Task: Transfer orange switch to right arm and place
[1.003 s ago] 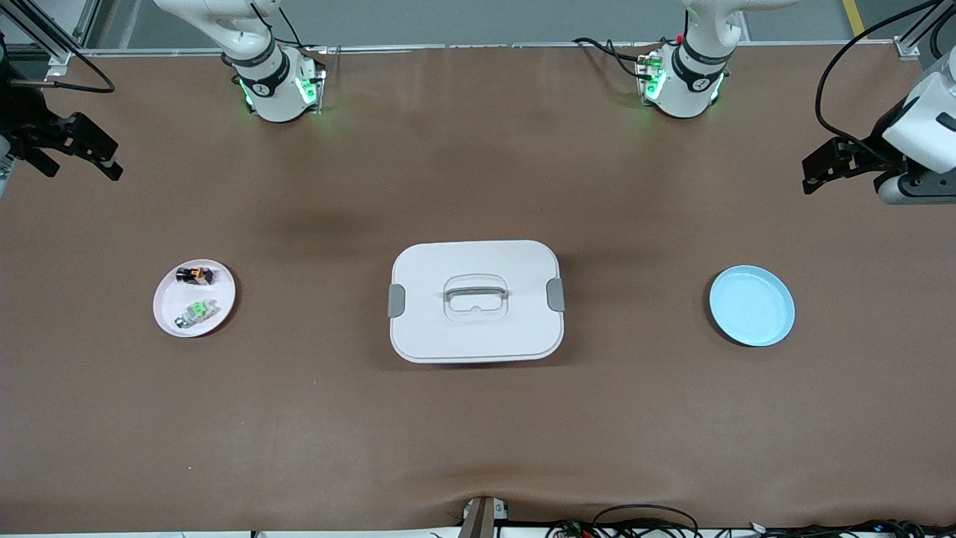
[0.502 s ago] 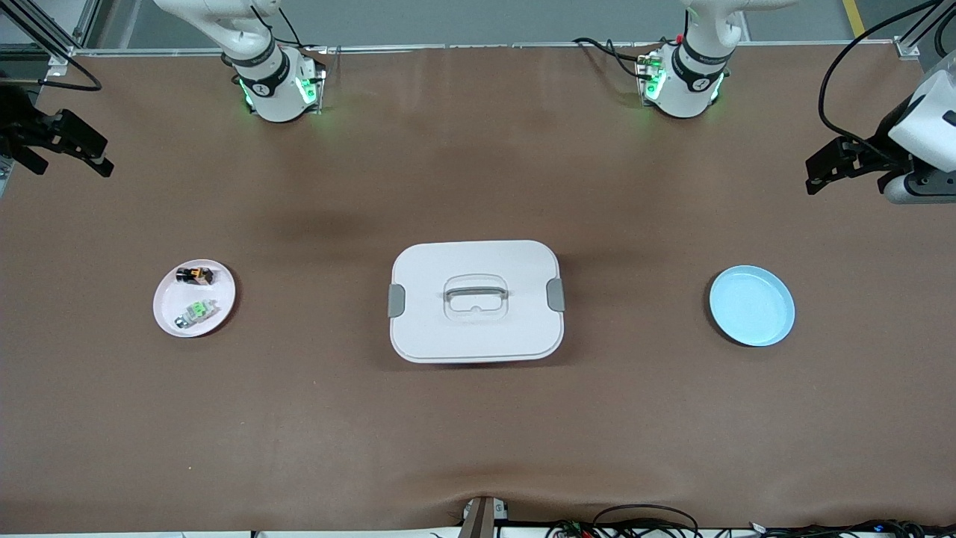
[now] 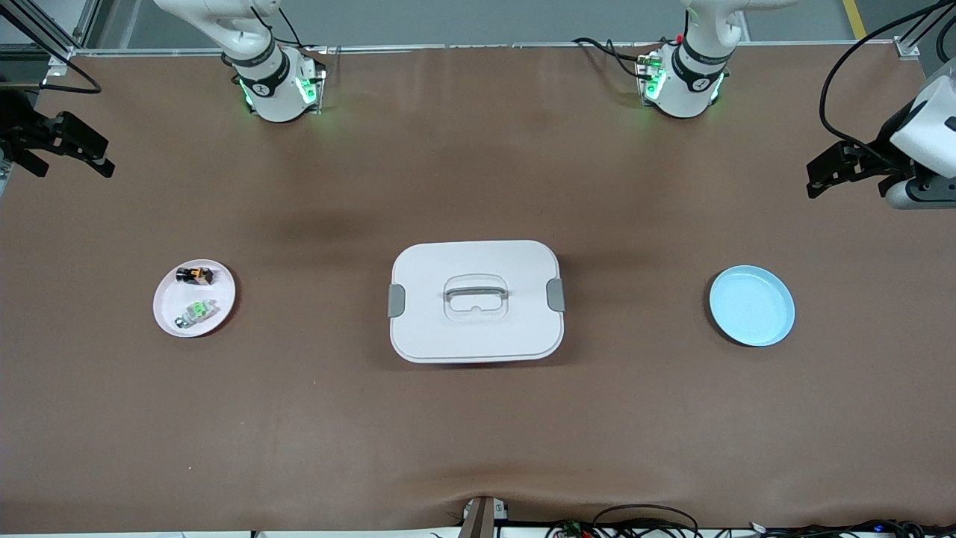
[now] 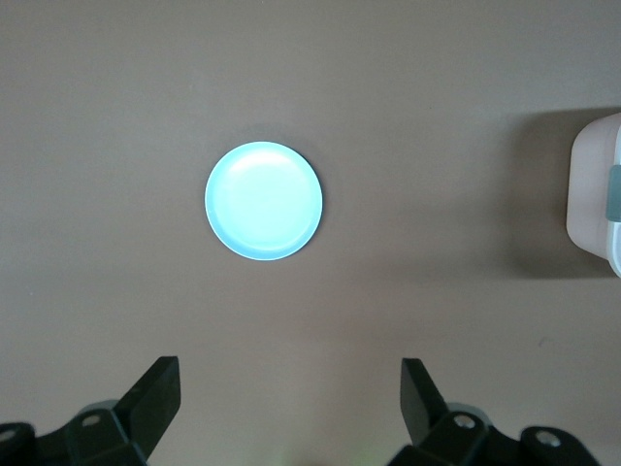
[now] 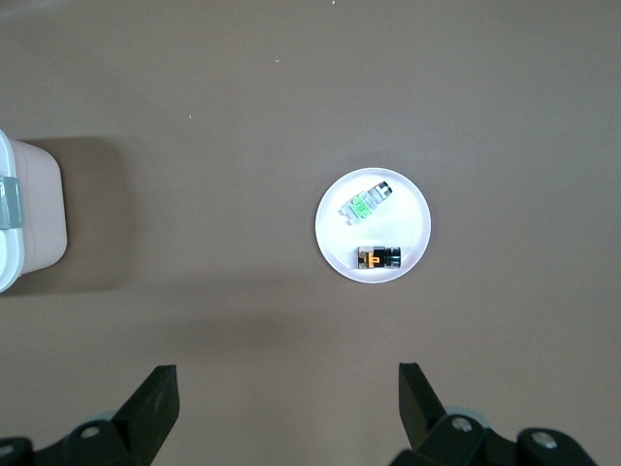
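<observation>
1. Since the earlier frames: both grippers have hardly moved. Nothing on the table has moved.
2. The orange switch (image 3: 195, 275), a tiny black block with an orange-tan top, lies in the round white plate (image 3: 166, 300) at the right arm's end of the table. It sits on the part of the plate farther from the front camera. Its long axis runs roughly along the table's length.
3. Beside it on the same plate, nearer the front camera, is a whitish piece with a bright green top (image 3: 197, 310). The two are apart, not touching.
4. Key relation: the right gripper is much the nearer. The switch (image 5: 377, 257) lies ahead of its wide-open, empty jaws in the right wrist view.
5. The left gripper (image 4: 291, 408), also wide open and empty, is over bare table near the round light-blue plate (image 3: 752, 305). It is well apart from the switch.
6. The white rectangular lidded box with grey clips (image 3: 476, 300) sits mid-table between the plates.
7. Judgement: no grasp has begun.
</observation>
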You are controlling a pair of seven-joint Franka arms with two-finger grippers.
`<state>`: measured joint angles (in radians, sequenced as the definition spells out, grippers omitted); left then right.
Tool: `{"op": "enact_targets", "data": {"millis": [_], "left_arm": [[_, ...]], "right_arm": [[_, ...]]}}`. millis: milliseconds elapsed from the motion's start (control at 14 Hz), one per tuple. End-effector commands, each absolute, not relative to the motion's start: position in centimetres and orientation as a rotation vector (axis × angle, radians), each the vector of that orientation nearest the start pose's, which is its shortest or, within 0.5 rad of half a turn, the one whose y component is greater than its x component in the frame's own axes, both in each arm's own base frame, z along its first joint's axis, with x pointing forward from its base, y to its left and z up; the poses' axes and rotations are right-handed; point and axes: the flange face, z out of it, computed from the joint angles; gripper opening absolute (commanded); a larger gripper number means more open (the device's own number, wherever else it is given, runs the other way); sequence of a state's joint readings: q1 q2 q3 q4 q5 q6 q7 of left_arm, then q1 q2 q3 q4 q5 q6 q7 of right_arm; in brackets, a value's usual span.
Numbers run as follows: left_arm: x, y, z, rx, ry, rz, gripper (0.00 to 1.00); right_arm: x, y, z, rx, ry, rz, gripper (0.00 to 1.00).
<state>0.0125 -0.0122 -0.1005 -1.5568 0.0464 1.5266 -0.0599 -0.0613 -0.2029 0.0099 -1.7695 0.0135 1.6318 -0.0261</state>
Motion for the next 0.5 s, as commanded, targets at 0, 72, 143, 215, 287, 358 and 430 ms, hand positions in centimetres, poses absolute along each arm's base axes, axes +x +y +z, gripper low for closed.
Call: {"op": "enact_targets", "data": {"millis": [0,72,143,215,287,358,430], "left_arm": [[54.63,-4.12,64.02,-3.103,0.047,0.032,1.00],[54.61,-4.13,64.00,-3.104,0.047,0.034,1.00],[54.60,-4.22,64.00,-3.104,0.049,0.034,1.00],[54.61,-4.14,64.00,-3.104,0.047,0.034,1.00],[54.59,-4.13,63.99,-3.104,0.047,0.037,1.00],[54.54,-4.15,64.07,-3.106,0.049,0.035,1.00],[54.49,-4.25,64.10,-3.107,0.052,0.039,1.00]], "right_arm": [[49.63,-2.58,64.70,-3.134,0.027,-0.094,1.00],[49.63,-2.58,64.70,-3.134,0.027,-0.094,1.00],[49.62,-2.65,64.70,-3.134,0.029,-0.094,1.00],[49.63,-2.56,64.70,-3.133,0.027,-0.094,1.00],[49.62,-2.64,64.70,-3.133,0.029,-0.094,1.00],[49.67,-2.64,64.62,-3.133,0.029,-0.092,1.00],[49.67,-2.66,64.69,-3.134,0.029,-0.094,1.00]]}}
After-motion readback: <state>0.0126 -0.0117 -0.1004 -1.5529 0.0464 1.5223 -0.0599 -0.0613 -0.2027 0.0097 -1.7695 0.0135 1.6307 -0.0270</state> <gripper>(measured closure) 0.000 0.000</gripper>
